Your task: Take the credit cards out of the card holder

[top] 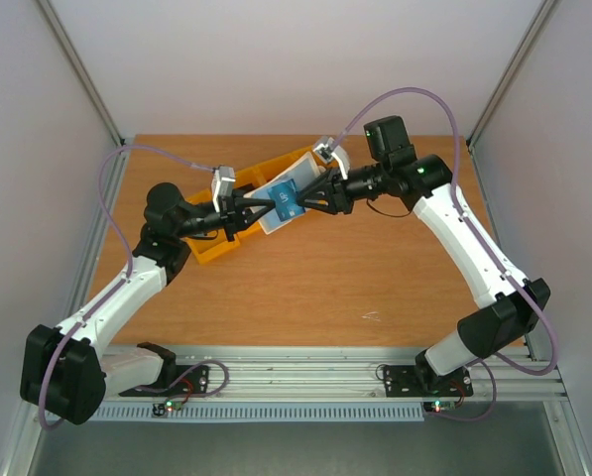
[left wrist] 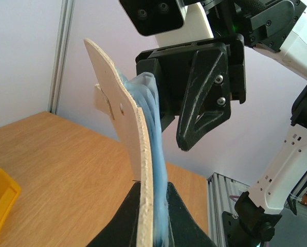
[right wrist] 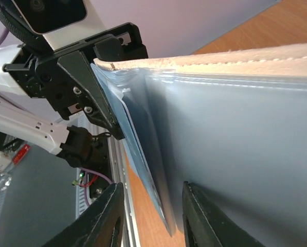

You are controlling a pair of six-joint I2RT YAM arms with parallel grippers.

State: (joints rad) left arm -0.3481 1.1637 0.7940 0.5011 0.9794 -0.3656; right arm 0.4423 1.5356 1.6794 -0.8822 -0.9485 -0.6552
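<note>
**Risk of a tugged-loose holder or a card dropped on the way out**

Holds the flat bifold card holder (left wrist: 143, 164) (cream outside, pale blue-grey pockets inside) upright and clear of the brown wooden table (top: 375, 268), pinched at its lower edge between the pressed-together jaws of the left gripper (left wrist: 150, 224). Meets it from the opposite side with the right gripper (right wrist: 150, 190), jaws spread, a thin blue sheet (right wrist: 143, 170) standing in the gap and the pocket face just beside one jaw. Grips nothing there, to judge by the clearance.

Could close on a whole pocket wall instead of a card alone, then drag the holder out of the left jaws on the pull. Could fold the soft holder sideways, pinched at one edge only. Might let a loosened card fall past the jaws to the table, or into the yellow plastic bin (top: 216, 248) under the left jaws.

Hard to call that thin sheet a card or a pocket flap. From above, shows one small rectangular blue card (top: 287, 203) with white print against the holder, between the two pairs of jaws. No sign of the others. Shows the left fingertips at the bottom of the left wrist view.
</note>
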